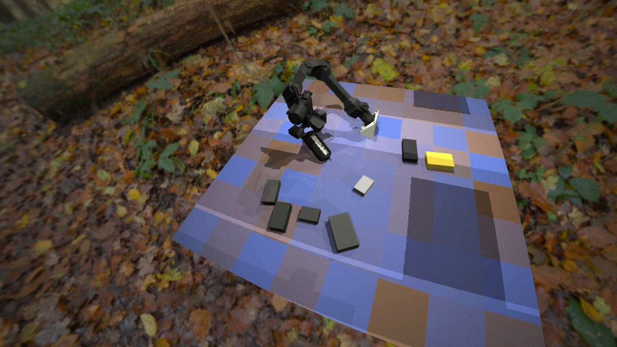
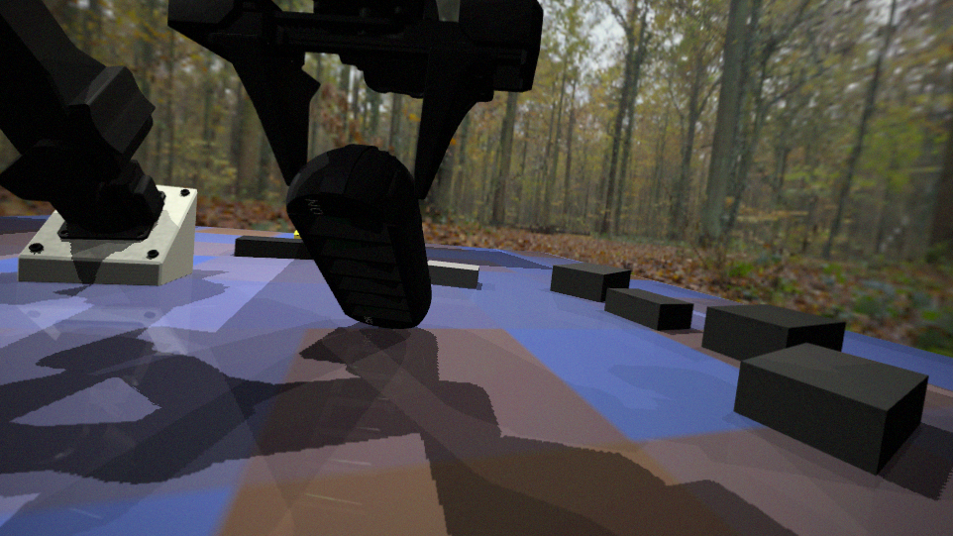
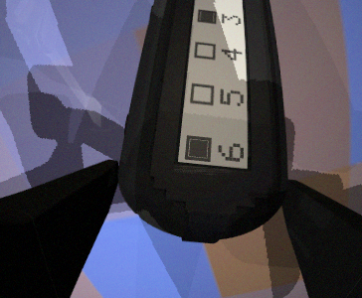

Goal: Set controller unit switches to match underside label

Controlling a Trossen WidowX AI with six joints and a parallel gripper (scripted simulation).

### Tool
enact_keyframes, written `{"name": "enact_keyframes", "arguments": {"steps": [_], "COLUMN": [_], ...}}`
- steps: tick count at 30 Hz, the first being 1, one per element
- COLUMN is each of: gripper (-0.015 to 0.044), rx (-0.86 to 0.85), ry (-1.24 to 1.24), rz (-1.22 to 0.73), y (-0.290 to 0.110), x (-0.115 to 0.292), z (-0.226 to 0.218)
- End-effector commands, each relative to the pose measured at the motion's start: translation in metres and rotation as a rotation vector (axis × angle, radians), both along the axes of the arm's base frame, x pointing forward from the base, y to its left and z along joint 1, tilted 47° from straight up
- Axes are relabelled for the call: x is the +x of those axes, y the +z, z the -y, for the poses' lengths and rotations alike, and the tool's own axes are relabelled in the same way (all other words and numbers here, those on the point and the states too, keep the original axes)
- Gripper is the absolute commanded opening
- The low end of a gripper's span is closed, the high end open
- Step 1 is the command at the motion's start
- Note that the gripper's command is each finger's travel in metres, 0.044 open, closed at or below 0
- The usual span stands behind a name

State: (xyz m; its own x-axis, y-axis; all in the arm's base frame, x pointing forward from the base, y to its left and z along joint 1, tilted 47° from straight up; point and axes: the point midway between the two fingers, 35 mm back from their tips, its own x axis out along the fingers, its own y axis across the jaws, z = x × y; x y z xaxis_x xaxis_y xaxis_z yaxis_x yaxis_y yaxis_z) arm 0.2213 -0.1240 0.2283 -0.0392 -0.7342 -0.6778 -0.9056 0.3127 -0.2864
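Note:
The dark grey controller unit [image 1: 324, 156] [image 2: 365, 249] [image 3: 265, 124] is held steeply tilted, its lower end just over or at the bench; touching cannot be told. My gripper [image 1: 309, 133] [image 2: 355, 189] [image 3: 202, 181] is shut on its upper end, one finger on each side. The underside label [image 1: 319, 145] [image 3: 216, 119] faces the wrist camera: 3 filled, 4 empty, 5 empty, 6 filled. Squares 1 and 2 are outside the wrist view and too small in the top view. The switch side faces the exterior view, with ON lettering at the upper end; rocker positions are too dark to read.
Several dark blocks, including a large one [image 1: 343, 231] and a near one [image 2: 807, 399], lie on the checked bench [image 1: 400, 297]. A white block [image 1: 363, 185] [image 2: 453, 273], a black block [image 1: 409, 149] and a yellow block [image 1: 439, 160] lie farther off. My arm's pale base [image 1: 369, 130] [image 2: 175, 242] stands nearby.

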Motion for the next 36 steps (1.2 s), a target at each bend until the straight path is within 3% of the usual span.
{"name": "enact_keyframes", "arguments": {"steps": [1, 36], "gripper": [0.0336, 0.0338], "rx": [0.011, 0.012], "ry": [-0.002, -0.002], "rz": [0.000, -0.001], "y": [-0.004, -0.012], "x": [0.003, 0.015], "z": [-0.005, -0.030]}}
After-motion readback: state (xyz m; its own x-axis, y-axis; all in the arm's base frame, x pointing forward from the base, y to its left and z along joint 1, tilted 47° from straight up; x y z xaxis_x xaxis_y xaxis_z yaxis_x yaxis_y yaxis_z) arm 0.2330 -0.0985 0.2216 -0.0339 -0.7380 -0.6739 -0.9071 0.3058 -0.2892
